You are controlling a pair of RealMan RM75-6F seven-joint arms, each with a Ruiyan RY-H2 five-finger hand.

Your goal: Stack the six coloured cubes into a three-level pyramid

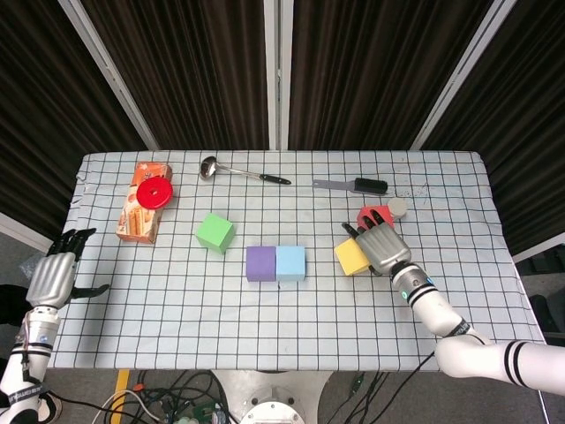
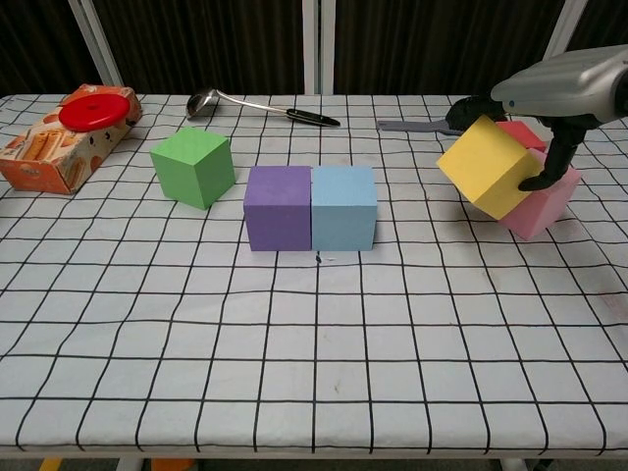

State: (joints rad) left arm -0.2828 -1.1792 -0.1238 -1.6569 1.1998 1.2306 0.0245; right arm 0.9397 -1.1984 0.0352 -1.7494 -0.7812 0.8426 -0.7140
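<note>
While only 2 cubes sit in place, the pyramid is at its start: the purple cube (image 2: 278, 207) and blue cube (image 2: 343, 206) stand touching side by side on the table (image 2: 314, 363), which reads as part of the bottom row. No cube rests on another as a built level. Taking the blue cube as landmark, the yellow cube (image 2: 490, 167) is well to its right, tilted and seemingly off the cloth, grasped by the right hand (image 1: 381, 250) with fingers wrapped over its top and far side. Just behind and right of the yellow one lies the pink cube (image 2: 543, 205), touching or nearly touching it, and a red cube (image 1: 371, 215) shows just beyond the hand. The green cube (image 2: 193, 166) sits left of the purple one, apart from the row. The left hand (image 1: 55, 276) hangs off the table's left edge, released, fingers spread, holding nothing. By my judgement the third base cube, then 2 for the middle and 1 on top, all remain.
</note>
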